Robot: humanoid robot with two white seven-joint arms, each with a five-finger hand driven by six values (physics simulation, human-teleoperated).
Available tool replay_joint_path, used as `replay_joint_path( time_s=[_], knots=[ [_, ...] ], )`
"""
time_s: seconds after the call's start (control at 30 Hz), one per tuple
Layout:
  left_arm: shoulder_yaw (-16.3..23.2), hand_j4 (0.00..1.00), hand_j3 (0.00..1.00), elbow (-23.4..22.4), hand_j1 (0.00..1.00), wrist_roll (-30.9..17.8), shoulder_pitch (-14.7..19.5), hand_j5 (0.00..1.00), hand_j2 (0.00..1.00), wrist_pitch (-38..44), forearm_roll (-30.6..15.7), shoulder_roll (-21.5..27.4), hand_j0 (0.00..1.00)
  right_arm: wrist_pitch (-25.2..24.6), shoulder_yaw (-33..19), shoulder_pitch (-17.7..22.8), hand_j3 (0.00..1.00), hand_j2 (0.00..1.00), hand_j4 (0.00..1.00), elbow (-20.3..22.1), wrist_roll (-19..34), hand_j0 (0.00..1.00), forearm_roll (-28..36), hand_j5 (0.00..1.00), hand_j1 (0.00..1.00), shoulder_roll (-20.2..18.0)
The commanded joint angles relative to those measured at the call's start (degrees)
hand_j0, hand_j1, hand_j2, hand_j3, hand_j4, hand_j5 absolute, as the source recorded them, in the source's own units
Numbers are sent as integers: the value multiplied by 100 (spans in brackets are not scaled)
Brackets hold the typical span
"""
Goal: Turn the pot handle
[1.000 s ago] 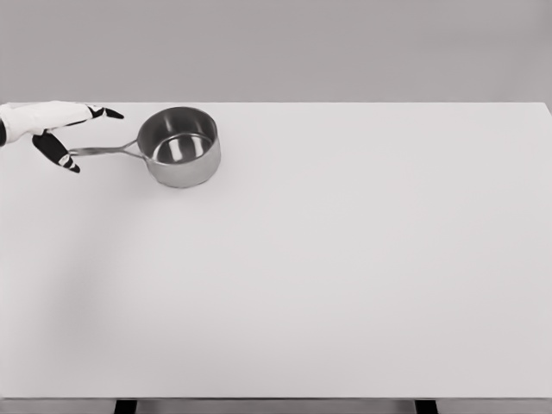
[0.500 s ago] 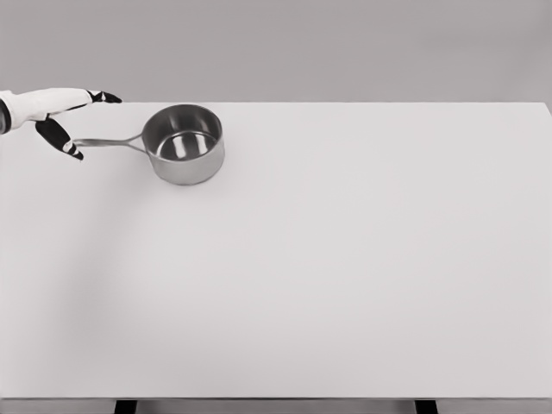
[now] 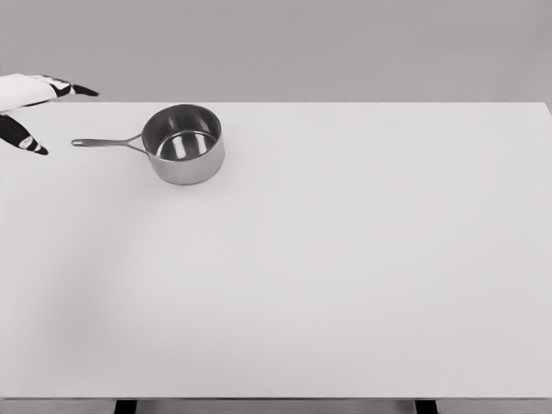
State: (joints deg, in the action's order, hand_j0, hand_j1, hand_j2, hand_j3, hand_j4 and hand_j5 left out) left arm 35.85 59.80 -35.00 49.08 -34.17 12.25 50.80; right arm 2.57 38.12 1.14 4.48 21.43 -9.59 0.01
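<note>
A: What's cut off here?
B: The left hand. The picture's left edge takes its palm and arm, so only 2 dark-tipped fingers show.
A: And the table?
B: The bottom edge hides its legs, apart from 2 dark stubs at the near side.

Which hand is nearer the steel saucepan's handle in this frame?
Left. The left hand hovers with spread fingers just beyond the tip of the steel saucepan's handle, apart from it, at the table's far left. The right hand is out of view.
</note>
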Motion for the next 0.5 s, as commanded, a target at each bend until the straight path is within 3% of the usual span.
replay_joint_path(
  time_s=[0.0, 0.1, 0.2, 0.37, 0.47],
  knots=[
    [-262, 100, 100, 971, 100, 0, 6, 100, 100, -83, -91, 580, 100, -2, 2, 0, 100, 100, 100, 0, 2, 100, 1, 100, 100, -1],
    [-1053, 100, 100, 2554, 100, 0, -1189, 100, 100, -83, -91, 958, 100, -2, 2, 0, 100, 100, 100, 0, 2, 100, 1, 100, 100, -1],
    [-1071, 100, 100, 3257, 100, 0, -1594, 100, 100, -83, -100, 1046, 100, 7, 2, 0, 100, 100, 100, 0, 2, 100, 1, 100, 100, -1],
    [-1062, 100, 100, 3451, 100, 0, -1911, 100, 100, -83, -91, 994, 100, -2, 2, 0, 100, 100, 100, 0, 2, 100, 1, 100, 100, -1],
    [-1062, 100, 100, 3372, 100, 0, -2315, 100, 100, -83, -73, 941, 100, -2, 2, 0, 100, 100, 100, 0, 2, 100, 1, 100, 100, -1]
  ],
)
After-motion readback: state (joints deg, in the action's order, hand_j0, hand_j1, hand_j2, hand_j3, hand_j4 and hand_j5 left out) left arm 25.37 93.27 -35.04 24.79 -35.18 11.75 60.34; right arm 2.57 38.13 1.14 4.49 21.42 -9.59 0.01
